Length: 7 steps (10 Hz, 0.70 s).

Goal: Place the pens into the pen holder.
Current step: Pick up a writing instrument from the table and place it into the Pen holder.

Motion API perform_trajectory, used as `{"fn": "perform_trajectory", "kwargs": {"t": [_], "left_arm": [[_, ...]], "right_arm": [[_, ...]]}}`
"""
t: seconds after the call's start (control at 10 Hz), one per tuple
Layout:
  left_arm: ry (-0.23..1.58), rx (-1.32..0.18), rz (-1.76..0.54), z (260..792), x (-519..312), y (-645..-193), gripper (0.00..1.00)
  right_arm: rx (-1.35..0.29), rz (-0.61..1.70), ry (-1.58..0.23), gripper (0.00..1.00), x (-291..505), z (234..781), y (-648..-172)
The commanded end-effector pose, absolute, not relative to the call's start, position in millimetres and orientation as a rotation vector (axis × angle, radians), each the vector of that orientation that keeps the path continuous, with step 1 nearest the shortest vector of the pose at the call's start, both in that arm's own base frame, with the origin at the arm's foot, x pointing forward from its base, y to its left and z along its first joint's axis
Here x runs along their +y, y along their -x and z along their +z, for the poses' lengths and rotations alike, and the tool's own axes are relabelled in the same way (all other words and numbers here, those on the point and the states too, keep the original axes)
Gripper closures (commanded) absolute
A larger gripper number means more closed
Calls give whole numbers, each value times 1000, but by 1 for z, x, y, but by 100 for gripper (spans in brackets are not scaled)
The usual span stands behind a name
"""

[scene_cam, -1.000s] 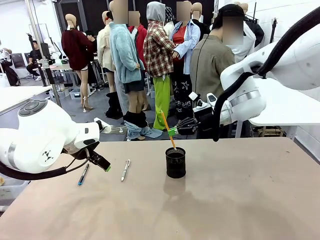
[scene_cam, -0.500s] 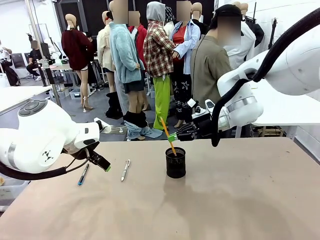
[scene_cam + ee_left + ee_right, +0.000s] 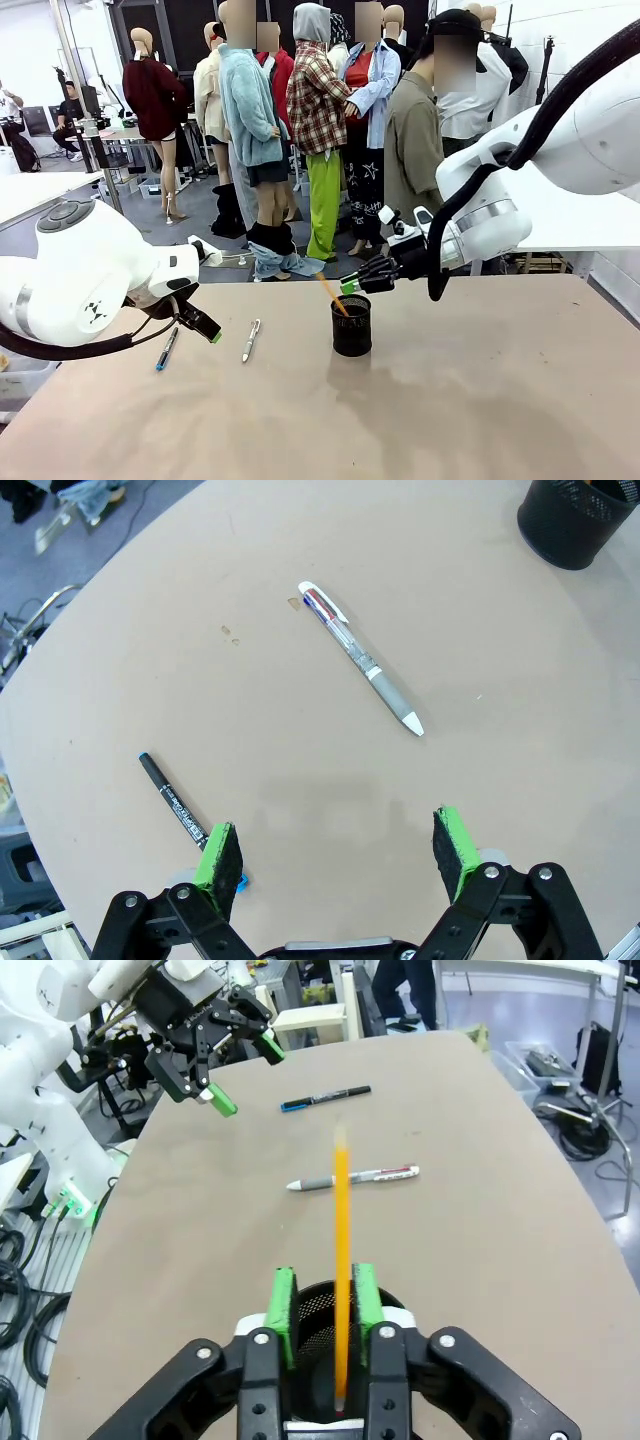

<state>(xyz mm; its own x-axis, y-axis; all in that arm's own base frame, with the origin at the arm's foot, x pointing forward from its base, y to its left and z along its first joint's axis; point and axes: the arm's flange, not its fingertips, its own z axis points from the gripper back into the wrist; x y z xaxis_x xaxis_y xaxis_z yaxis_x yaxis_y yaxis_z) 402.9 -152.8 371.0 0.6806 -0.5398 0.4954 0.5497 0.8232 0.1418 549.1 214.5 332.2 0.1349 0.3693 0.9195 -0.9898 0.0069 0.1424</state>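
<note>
The thin orange pencil (image 3: 341, 1260) looks light, stiff and smooth, best pinched mid-shaft. Its tip stands inside the small black mesh pen holder (image 3: 351, 328), and its shaft leans on the holder's rim just beyond the pads of the right gripper (image 3: 324, 1290), which are parted slightly wider than the shaft. Left of the holder, the left gripper (image 3: 335, 845) hangs wide open with the dark-and-blue pen (image 3: 170, 795) beside one pad; the silver-white pen (image 3: 362, 658) lies nearer the holder.

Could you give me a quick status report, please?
Left gripper open, hovering by dark-and-blue pen. Right gripper opening, orange pencil released just beyond it, tip inside pen holder. Silver-white pen on table; nothing blocking.
</note>
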Motion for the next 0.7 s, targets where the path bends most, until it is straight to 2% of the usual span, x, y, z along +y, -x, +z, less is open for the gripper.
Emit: {"fn": "perform_trajectory", "kwargs": {"t": [0.0,0.2,0.3,0.6], "left_arm": [[21,-551,-607,371,-151,-403,0],[21,-551,-607,371,-151,-403,0],[21,-551,-607,371,-151,-403,0],[21,-551,-607,371,-151,-403,0]], "right_arm": [[-856,1285,-960,45,208,338,-533],[-864,1219,-898,45,185,351,-524],[-863,1151,-779,45,159,363,-516],[-919,996,-618,45,93,377,-502]]}}
